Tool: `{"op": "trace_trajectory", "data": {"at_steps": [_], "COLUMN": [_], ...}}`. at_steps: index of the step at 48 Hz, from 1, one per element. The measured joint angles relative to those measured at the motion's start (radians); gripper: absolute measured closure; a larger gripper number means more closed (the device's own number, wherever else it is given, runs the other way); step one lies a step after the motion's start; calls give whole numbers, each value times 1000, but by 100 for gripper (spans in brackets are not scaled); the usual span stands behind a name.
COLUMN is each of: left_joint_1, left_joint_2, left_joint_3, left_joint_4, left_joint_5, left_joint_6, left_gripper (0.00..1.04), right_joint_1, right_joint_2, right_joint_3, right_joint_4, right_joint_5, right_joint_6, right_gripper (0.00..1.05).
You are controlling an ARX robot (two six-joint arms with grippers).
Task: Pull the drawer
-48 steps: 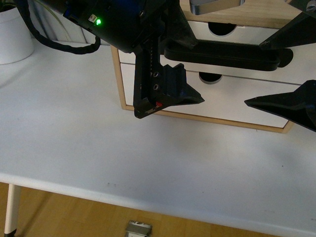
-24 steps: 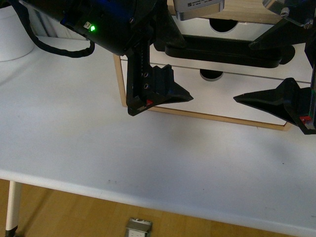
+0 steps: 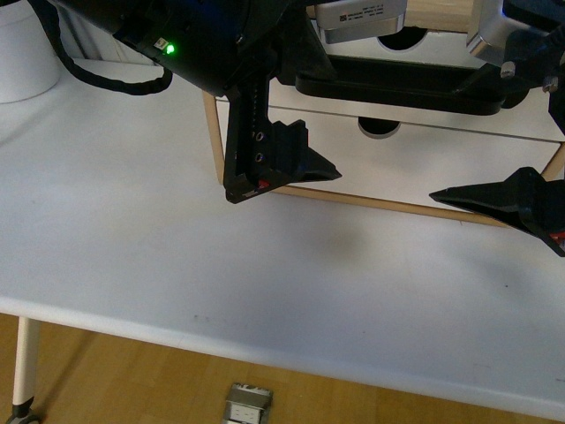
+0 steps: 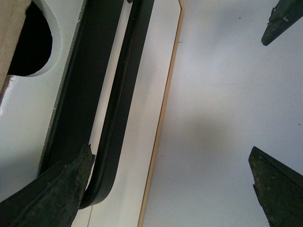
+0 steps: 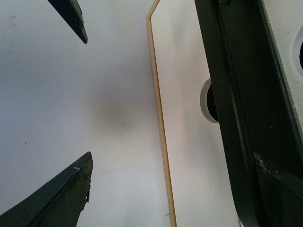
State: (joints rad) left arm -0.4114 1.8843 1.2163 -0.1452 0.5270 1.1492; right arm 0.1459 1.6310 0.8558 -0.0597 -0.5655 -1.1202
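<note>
The drawer [image 3: 446, 51] is the upper white front of a small light-wood cabinet [image 3: 213, 141], with a semicircular notch [image 3: 399, 39] in its rim. Its long black bar handle [image 3: 397, 91] runs across it. My left gripper [image 3: 296, 115] is open and straddles the handle's left end, one finger [image 3: 282, 168] below the bar. In the left wrist view the handle [image 4: 120, 104] touches one finger [image 4: 52, 194] of the left gripper [image 4: 161, 189]. My right gripper [image 3: 521, 132] is open at the bar's right end. The right wrist view shows that gripper [image 5: 170, 194] beside the handle [image 5: 241, 109].
Below the handled drawer is a plain white drawer front [image 3: 424, 168] with its own notch [image 3: 380, 131]. The cabinet stands on a white table [image 3: 132, 230] whose front edge runs along the bottom. A white pot [image 3: 22, 57] sits at far left. A grey object [image 3: 247, 406] lies on the wooden floor.
The left gripper's lower finger has shifted left and slightly up. More of the right wrist has come into view at top right, and its lower finger has dropped a little. The handle sits slightly higher in the picture.
</note>
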Motion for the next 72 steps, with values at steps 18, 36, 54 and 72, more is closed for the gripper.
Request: {"op": "trace_trajectory", "data": {"at_steps": [18,36,54,72], "left_joint_1": [-6,-10,-32,-55], "left_joint_2": [0,-26,-112,-206], "left_joint_3": [26,25,-59,-172], "left_joint_4": [-97,-189,-237,-180], "left_joint_5": [-8,-15,-23,-36], "left_joint_6": [64,116,132,90], "left_gripper": [6,6,6,6], "right_joint_1": [-11,-13,4,14], "right_joint_2": [0,-23,-105,-210], "right_joint_3": [7,14,-34,-111], "right_joint_4": [-38,-140,-240,-270], "right_joint_5": [-12,-45,-64,-85], "right_joint_6": [-48,-84,-106,-79], "right_gripper": [9,9,9,9]}}
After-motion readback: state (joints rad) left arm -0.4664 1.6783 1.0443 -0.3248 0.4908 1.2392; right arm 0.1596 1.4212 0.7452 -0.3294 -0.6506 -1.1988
